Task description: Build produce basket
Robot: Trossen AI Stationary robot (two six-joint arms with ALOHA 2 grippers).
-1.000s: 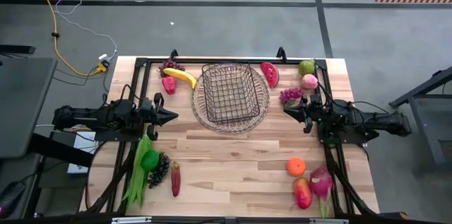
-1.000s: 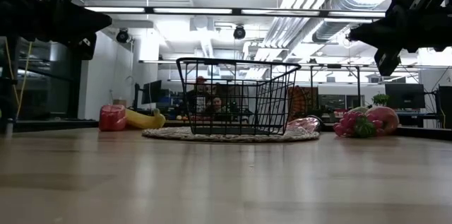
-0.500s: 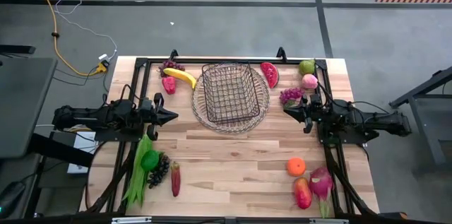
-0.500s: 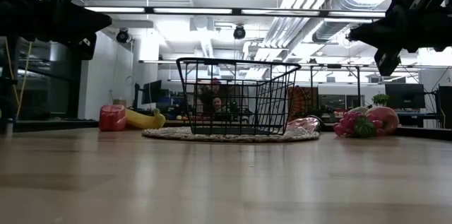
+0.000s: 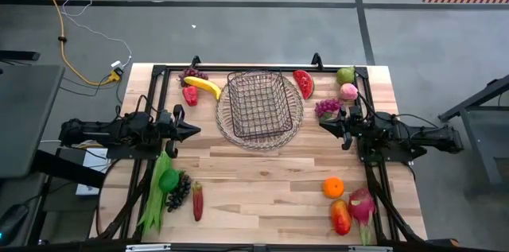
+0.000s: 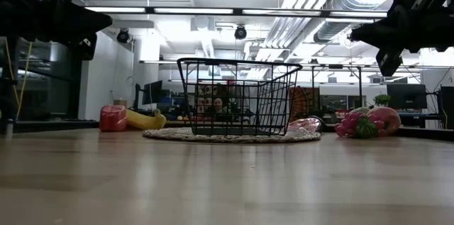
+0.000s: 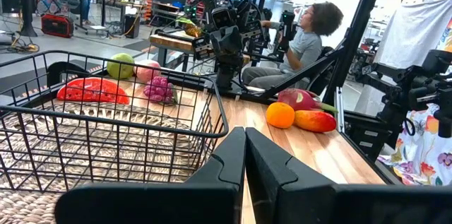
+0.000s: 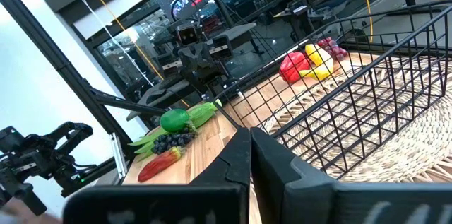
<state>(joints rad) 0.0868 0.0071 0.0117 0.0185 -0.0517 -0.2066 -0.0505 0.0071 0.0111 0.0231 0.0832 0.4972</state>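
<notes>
The task seems not yet begun: the basket [image 5: 257, 105] stands empty on a woven tray [image 5: 290, 128] toward 12 o'clock, all fruit lies around it, and the left gripper [image 5: 194, 130] and right gripper [image 5: 324, 123] hover closed, holding nothing.

Black wire-mesh basket [image 5: 257, 106] on a rough woven wicker tray [image 5: 227, 127] (table [image 5: 262, 184]: pale, smooth wood planks).

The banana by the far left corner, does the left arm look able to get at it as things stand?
Probably yes. The banana lies on open table beside the woven tray, outside the basket. The left tool, shut and empty, hangs on that side with nothing between them. Only the red pepper and the purple grapes crowd it.
</notes>
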